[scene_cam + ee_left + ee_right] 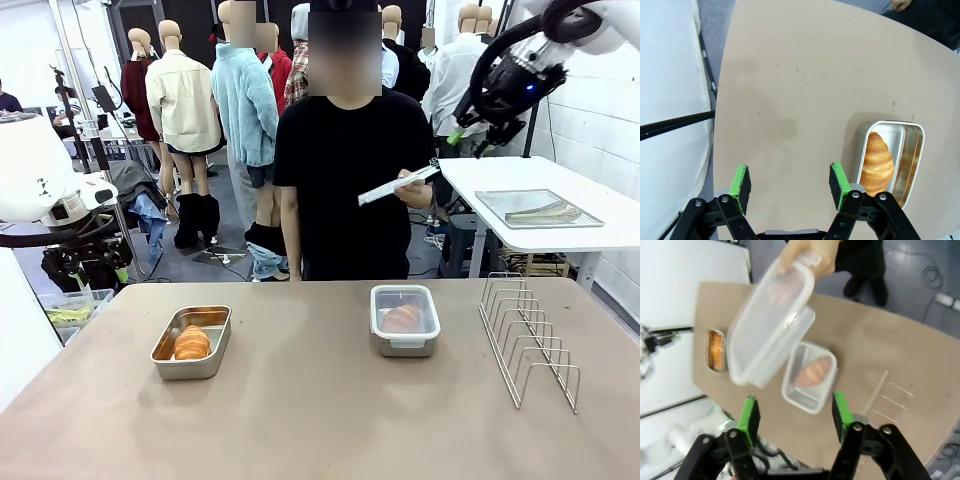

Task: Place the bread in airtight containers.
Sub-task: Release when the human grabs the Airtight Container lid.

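**One tin lidded, one lid in the person's hand**

From the front we see both croissants already in tins. The left tin [192, 342] sits open with its croissant [191, 343] inside. The right tin [404, 320] holds the other croissant [402, 318] under a clear lid. The person's hand [415, 190] holds a second clear lid [398, 186] above the far edge of the table [320, 420]. The right gripper [470, 135] is raised high at the far right; a wire rack [528, 335] stands at the right.

From the left wrist, the left gripper [790, 182] hangs open and empty, with the open tin just to its right.

From the right wrist, the right gripper [792, 412] is spread apart, gripping nothing, the lid just beyond its fingers.

We judge that the open left tin needs covering: the lid must be brought over, aligned and pressed on.
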Robot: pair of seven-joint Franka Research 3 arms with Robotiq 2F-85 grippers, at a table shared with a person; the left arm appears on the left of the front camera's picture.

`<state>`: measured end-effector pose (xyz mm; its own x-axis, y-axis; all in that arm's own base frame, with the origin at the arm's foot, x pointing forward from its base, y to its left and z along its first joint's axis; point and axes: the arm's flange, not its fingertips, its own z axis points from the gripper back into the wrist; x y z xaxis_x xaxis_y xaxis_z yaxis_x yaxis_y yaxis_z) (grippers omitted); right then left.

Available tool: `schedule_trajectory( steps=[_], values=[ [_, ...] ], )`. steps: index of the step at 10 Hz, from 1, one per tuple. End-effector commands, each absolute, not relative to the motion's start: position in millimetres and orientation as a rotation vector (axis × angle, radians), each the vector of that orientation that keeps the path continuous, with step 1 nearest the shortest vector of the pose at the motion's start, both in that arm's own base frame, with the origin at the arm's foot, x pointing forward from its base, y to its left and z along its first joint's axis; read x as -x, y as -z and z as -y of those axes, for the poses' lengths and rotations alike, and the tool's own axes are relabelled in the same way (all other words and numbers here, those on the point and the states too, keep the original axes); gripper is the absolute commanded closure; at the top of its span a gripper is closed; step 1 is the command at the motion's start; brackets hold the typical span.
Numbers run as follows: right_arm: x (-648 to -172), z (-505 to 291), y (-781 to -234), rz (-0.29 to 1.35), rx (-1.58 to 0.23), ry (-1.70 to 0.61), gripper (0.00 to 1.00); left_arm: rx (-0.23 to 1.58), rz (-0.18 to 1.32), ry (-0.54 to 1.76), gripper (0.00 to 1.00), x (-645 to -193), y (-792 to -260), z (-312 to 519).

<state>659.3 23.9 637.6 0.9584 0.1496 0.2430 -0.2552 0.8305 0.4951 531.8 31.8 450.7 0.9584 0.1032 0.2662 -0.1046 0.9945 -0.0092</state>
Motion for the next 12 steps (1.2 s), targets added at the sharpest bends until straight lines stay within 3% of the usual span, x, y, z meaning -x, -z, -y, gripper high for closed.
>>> schedule_trajectory(
  steps=[1,3,9,12],
  values=[
    [-616,-6,-619,0.221,-0.451,-0.330,0.00,-0.005,0.271,-0.106,0.18,-531,-452,-32],
    [-580,13,-608,0.272,-0.306,-0.586,0.00,-0.005,0.271,-0.106,0.18,-531,-452,-32],
    [-514,53,-557,0.279,-0.134,-0.691,0.00,-0.005,0.271,-0.106,0.18,-531,-452,-32],
    [-520,58,-559,0.261,-0.163,-0.681,0.00,-0.005,0.271,-0.106,0.18,-531,-452,-32]
  ],
)
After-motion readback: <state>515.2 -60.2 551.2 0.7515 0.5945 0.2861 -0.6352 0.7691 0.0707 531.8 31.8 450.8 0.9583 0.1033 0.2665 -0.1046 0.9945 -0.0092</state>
